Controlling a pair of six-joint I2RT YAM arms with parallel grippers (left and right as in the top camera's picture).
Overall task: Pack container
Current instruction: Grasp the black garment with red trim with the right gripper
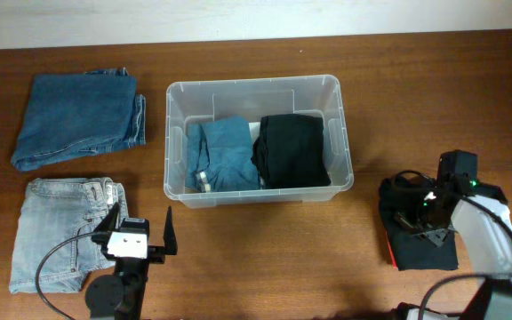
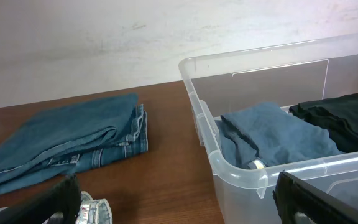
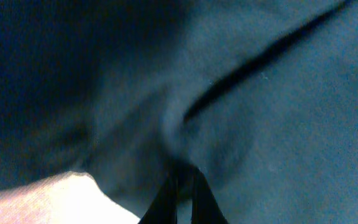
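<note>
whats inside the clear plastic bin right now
A folded blue garment on the left and a folded black garment on the right, side by side in the container. Anything beneath them, and the floor there, is covered.

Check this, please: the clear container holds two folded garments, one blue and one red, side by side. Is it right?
Not quite: the container holds a blue garment and a black garment, not a red one, side by side. The overhead view shows it.

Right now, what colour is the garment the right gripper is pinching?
The garment is black, clearest overhead.
</note>
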